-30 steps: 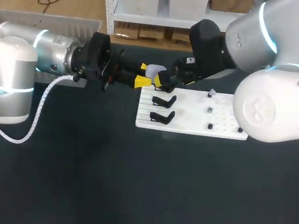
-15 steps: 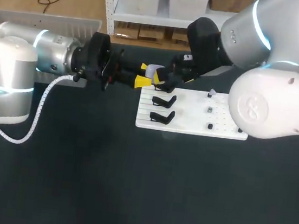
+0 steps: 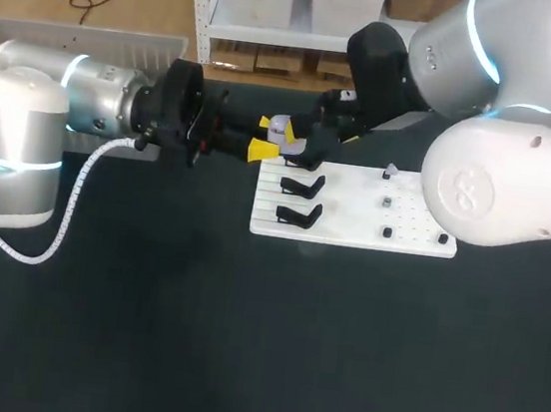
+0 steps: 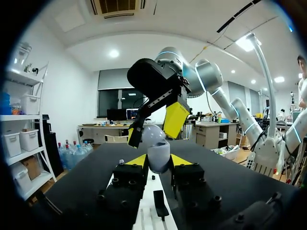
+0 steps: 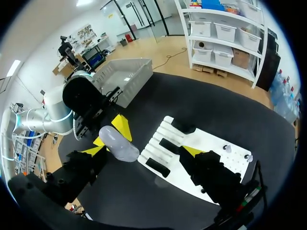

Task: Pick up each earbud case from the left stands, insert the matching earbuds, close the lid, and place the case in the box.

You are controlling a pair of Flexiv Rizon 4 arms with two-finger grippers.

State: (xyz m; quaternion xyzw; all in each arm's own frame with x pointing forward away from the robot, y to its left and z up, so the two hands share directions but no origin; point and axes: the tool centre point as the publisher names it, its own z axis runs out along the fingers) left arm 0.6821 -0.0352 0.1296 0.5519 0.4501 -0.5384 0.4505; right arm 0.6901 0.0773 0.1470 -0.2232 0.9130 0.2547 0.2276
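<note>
The desk (image 3: 239, 342) is one flat, matte black sheet. A white stand board (image 3: 355, 216) lies at the middle of its far edge. On the board's left part sit three black stands (image 3: 303, 183), one behind the other and all empty. On the board's right part are a few small pieces (image 3: 387, 232), too small to make out.

My left end effector (image 4: 158, 160) comes in level from the desk's left side and is clamped on the pale grey earbud case (image 4: 158, 154), one yellow tip on each side. It holds the case in the air over the board's far left corner. The case's lid looks tipped open, though I cannot be sure.

My right end effector (image 5: 144, 151) comes in from the desk's far right. Its fingers are spread wide, with the case between them.

The pale box (image 3: 85, 40) is at the desk's far left corner.
</note>
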